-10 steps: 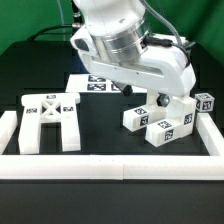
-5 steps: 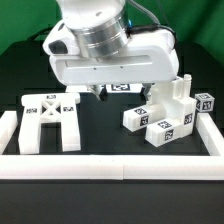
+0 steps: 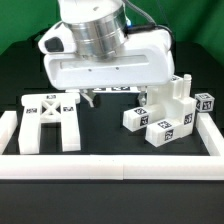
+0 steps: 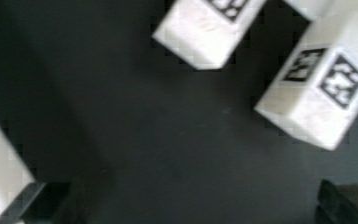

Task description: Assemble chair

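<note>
I see the gripper (image 3: pixel 115 98), spread wide and empty, now swung from the chair blocks (image 3: pixel 165 112) toward centre (nothing picked yet); the X-braced frame (image 3: pixel 50 108) lies at the exterior view's left.

X-braced frame (image 3: pixel 50 120): white, tagged, lying flat, on the exterior view's left of the claw (image 3: pixel 115 98). Blocky tagged parts (image 3: pixel 160 118): white, clustered touching, on the exterior view's right of the claw. Wrist view: two tagged blocks beyond the fingertips, apart.

Hand (image 3: pixel 116 98) hovers, spread wide; X-braced frame (image 3: pixel 50 120) lies at the exterior view's left; blocky parts (image 3: pixel 166 118) cluster opposite.
</note>
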`<state>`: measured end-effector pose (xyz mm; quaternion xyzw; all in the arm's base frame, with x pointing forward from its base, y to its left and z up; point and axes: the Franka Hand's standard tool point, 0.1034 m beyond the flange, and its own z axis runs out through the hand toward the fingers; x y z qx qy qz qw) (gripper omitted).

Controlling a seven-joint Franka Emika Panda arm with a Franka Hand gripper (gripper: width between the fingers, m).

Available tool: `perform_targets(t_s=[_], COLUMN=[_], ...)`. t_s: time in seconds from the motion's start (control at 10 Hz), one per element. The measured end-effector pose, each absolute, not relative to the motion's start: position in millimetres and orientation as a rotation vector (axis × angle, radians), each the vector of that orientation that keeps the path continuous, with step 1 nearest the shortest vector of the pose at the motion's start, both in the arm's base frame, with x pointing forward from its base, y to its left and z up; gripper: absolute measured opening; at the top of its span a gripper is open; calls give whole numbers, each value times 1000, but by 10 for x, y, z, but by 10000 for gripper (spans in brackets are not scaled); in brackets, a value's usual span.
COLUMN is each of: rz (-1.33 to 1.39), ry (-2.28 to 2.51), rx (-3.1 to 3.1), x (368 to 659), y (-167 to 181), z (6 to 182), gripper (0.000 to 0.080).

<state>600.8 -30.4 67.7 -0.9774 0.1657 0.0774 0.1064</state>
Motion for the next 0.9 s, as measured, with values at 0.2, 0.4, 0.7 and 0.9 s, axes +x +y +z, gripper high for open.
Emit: perform_targets(t_s=[0.2,0.4,0.7,0.9], rz=[-26,-45,-36,-35], ry=[418,306,331,246], rx=[-2964,-2992,-2984,-3001], x=[6038,5952,5964,5951], y=[-594,-868,-878,-905], z=[648,627,641,631], gripper=[649,649,649,649])
